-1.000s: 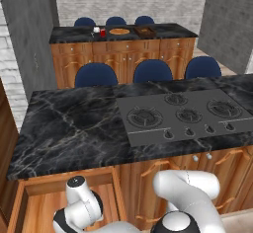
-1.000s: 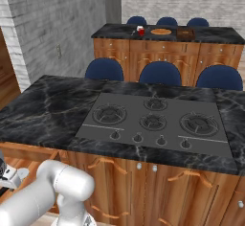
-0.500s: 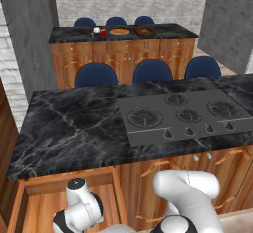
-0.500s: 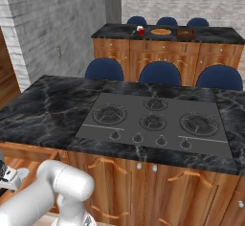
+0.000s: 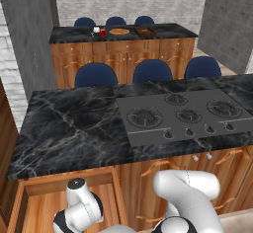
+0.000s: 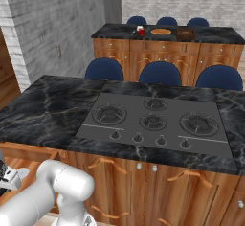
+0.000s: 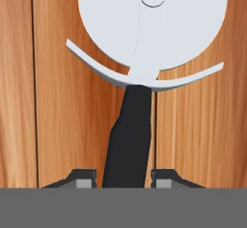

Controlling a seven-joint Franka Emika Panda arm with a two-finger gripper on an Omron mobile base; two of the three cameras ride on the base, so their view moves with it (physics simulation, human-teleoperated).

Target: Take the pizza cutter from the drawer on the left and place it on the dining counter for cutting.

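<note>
Nothing moved; fingers straddle pizza cutter handle.

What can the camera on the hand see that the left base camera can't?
Hand view alone: the pizza cutter up close, its pale round wheel and black handle, the handle running down between the hand's two fingertips. Left base view alone: the cooktop island, blue chairs and the dining counter beyond. Both: the wooden floor of the open drawer.

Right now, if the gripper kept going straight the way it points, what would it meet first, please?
Probably the pizza cutter: its dark handle lies between the gripper fingertips, with the drawer floor behind. Depth is unclear.
</note>
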